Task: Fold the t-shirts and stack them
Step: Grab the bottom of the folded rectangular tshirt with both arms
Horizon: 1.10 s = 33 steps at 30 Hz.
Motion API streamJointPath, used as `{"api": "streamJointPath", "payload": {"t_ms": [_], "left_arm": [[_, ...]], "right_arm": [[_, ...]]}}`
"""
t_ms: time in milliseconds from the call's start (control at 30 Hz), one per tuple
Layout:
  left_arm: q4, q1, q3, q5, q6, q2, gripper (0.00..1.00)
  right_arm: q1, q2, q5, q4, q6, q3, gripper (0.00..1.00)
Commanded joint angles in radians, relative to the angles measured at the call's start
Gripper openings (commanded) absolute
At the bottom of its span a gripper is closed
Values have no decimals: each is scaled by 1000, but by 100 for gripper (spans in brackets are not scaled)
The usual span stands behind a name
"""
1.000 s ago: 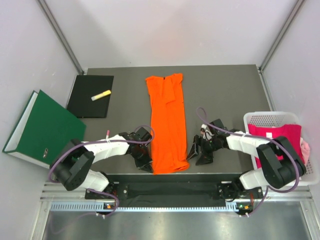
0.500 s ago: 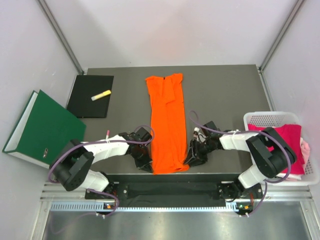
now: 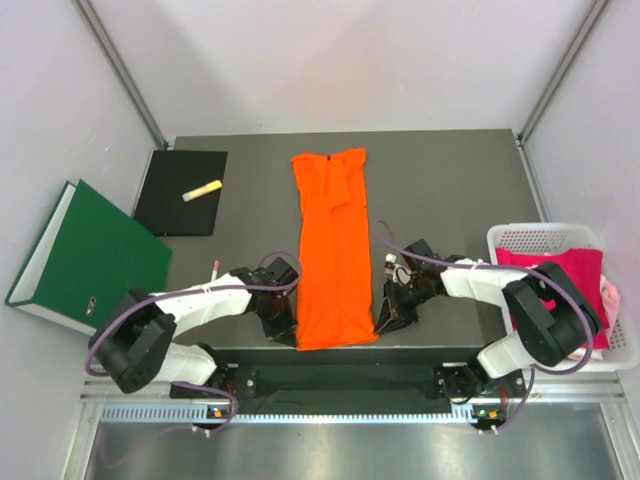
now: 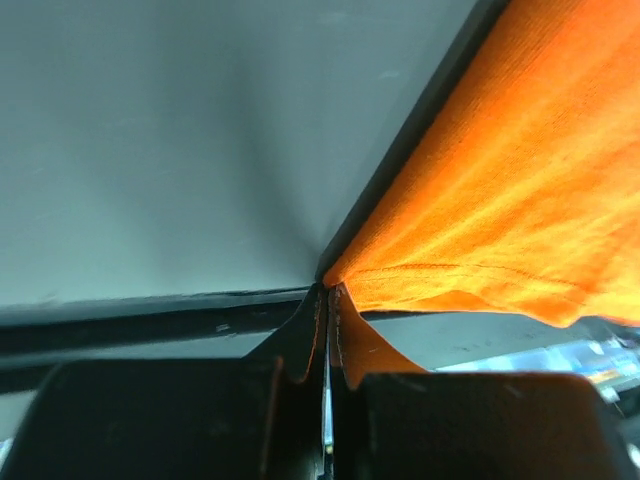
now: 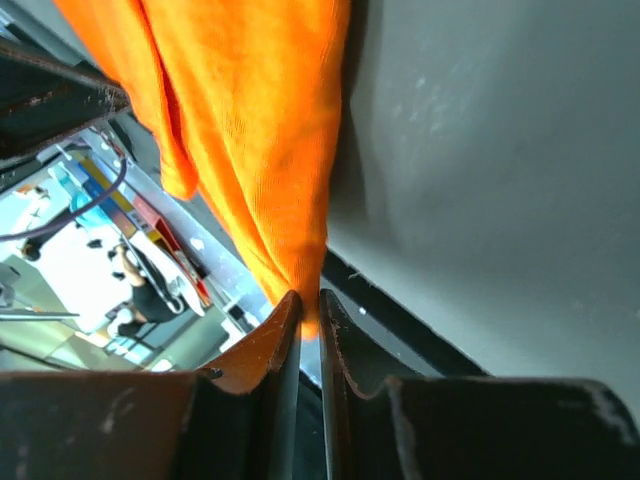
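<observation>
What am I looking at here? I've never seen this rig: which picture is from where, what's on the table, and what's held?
Two robot arms are bolted at the near edge of a dark table, each ending in a two-finger gripper. The wide picture comes from a fixed camera above and behind them; the close-ups come from wrist cameras. On the table lies an orange t-shirt folded into a long strip. The left gripper pinches its near left corner, the right gripper its near right corner. At left are a green binder and a black folder with a yellow marker on it. At right, a white basket holds a magenta shirt and a pale pink shirt.
</observation>
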Motion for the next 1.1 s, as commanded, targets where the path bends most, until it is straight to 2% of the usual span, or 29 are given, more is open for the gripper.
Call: {"api": "streamJointPath", "payload": {"t_ms": [0, 133, 233, 300, 333, 433, 600, 733, 900, 1067], "left_arm": [[-179, 2, 52, -119, 14, -56, 0], [-262, 2, 225, -188, 44, -59, 0], [-291, 2, 315, -209, 76, -4, 0], [-293, 2, 339, -205, 95, 24, 0], [-284, 2, 345, -194, 99, 45, 0], [-259, 2, 334, -177, 109, 64, 0], [-259, 2, 328, -176, 115, 66, 0], [-267, 2, 325, -180, 118, 56, 0], [-270, 2, 336, -188, 130, 63, 0], [-274, 2, 339, -191, 139, 73, 0]], "right_arm": [[9, -56, 2, -84, -65, 56, 12], [9, -82, 13, -96, -74, 105, 12], [9, -67, 23, -98, -69, 148, 14], [8, -34, 23, -139, -80, 176, 25], [9, -1, 22, -150, -92, 182, 43], [6, 47, -12, -144, -92, 176, 59], [8, 101, -75, -116, -77, 161, 59], [12, 138, -99, -76, -59, 135, 52], [55, 202, -125, -76, -63, 148, 47], [115, 283, -136, -64, -65, 174, 46]]}}
